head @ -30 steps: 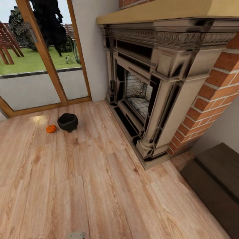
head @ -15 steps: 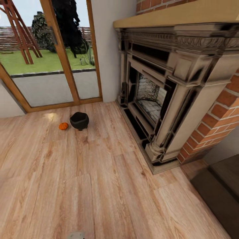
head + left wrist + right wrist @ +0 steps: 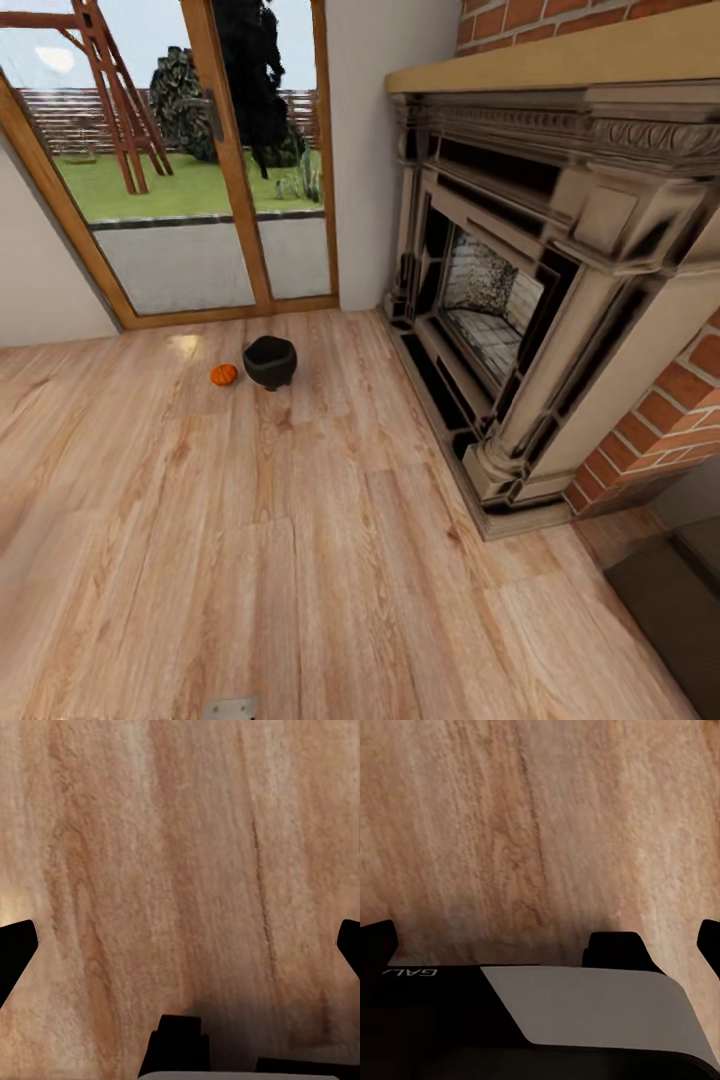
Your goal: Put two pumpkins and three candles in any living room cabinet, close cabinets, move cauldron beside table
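Living-room floor [image 3: 300, 560] with fireplace [image 3: 530, 300], cauldron [image 3: 270, 361] and one pumpkin [image 3: 224, 374].

The black cauldron stands upright on the wooden floor, well apart from the fireplace and near the glazed wooden doors [image 3: 230, 160]; the orange pumpkin lies just beside the cauldron, on its side away from the fireplace, not touching it. A dark brown corner of furniture [image 3: 670, 610] sits on the floor beyond the fireplace's brick edge. In the left wrist view the left gripper [image 3: 180, 945] hangs over bare floorboards with its jaws spread wide and empty. In the right wrist view the right gripper [image 3: 540, 941] likewise faces the floor, jaws wide apart, nothing between them.
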You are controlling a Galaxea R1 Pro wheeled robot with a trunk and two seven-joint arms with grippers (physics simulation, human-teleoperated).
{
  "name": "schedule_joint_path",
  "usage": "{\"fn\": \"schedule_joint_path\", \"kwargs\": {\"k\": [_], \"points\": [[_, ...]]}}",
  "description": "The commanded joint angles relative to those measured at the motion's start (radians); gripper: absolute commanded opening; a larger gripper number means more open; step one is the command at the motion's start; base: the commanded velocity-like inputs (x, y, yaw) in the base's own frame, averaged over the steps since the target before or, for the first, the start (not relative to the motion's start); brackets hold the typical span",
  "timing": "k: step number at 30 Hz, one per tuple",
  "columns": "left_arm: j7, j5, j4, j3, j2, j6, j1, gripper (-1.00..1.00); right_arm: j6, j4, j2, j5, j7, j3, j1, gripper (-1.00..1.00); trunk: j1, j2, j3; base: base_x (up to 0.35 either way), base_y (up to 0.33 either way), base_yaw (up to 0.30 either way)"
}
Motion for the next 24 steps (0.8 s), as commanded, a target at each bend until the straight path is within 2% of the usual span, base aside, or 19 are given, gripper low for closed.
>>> {"fn": "schedule_joint_path", "kwargs": {"k": [1,10,15,20,24], "points": [[0.0,0.0,0.0,0.0,0.0,0.0,0.0,1.0,0.0,0.0,-0.001,0.0,0.0,0.0,0.0,1.0,0.0,0.0,0.001,0.0,0.0,0.149],[0.0,0.0,0.0,0.0,0.0,0.0,0.0,1.0,0.001,0.0,-0.007,0.001,0.0,0.0,0.0,1.0,0.0,0.0,0.001,0.0,0.0,0.014],[0.0,0.0,0.0,0.0,0.0,0.0,0.0,1.0,0.002,0.0,-0.001,0.001,0.0,0.0,0.0,1.0,0.0,0.0,0.001,0.0,0.0,0.009],[-0.001,0.001,-0.002,0.0,-0.001,0.0,0.0,1.0,0.0,0.0,0.0,0.002,0.0,0.0,0.0,1.0,0.0,0.0,0.004,0.0,0.0,0.176],[-0.003,0.002,-0.007,0.001,-0.013,0.0,0.0,1.0,0.0,0.0,0.001,0.002,0.0,0.0,0.0,1.0,0.0,0.0,0.007,0.0,0.0,0.235]]}}
